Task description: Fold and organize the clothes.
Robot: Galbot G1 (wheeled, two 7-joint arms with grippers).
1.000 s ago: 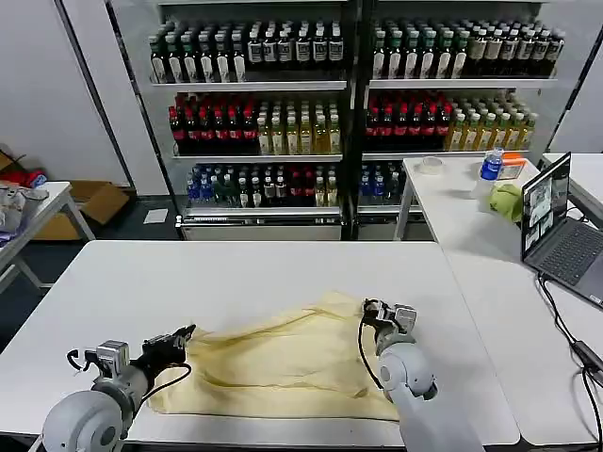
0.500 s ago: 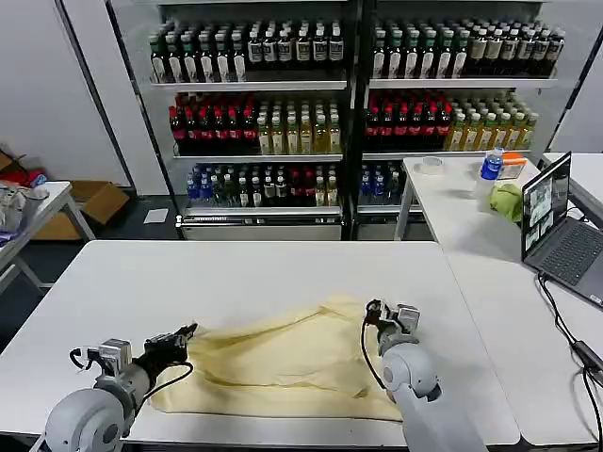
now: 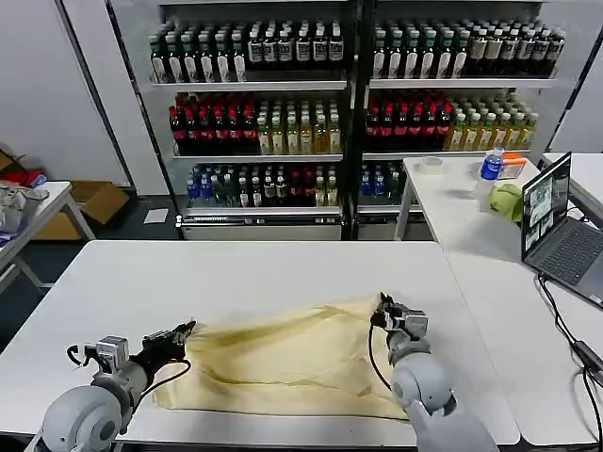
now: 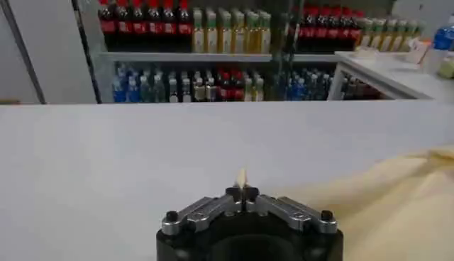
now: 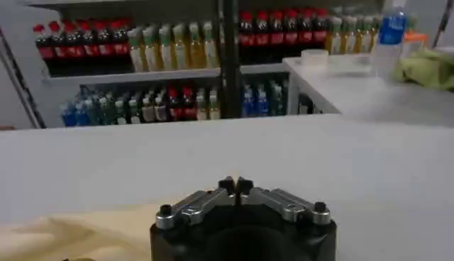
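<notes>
Head view: T-shirt (image 3: 287, 363) lies rumpled near table (image 3: 236, 273) front edge. Left gripper (image 3: 179, 336) and right gripper (image 3: 384, 311) pinch opposite edges, fingers closed on cloth. Thin, limp, light; hold by edges.

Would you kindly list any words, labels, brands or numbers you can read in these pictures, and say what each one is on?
None can be read.
Bottle labels on the shelves: too small.
Laptop screen: too small.
Blue-capped bottle on the side table: label blurred.
T-shirt: no print in sight.
</notes>
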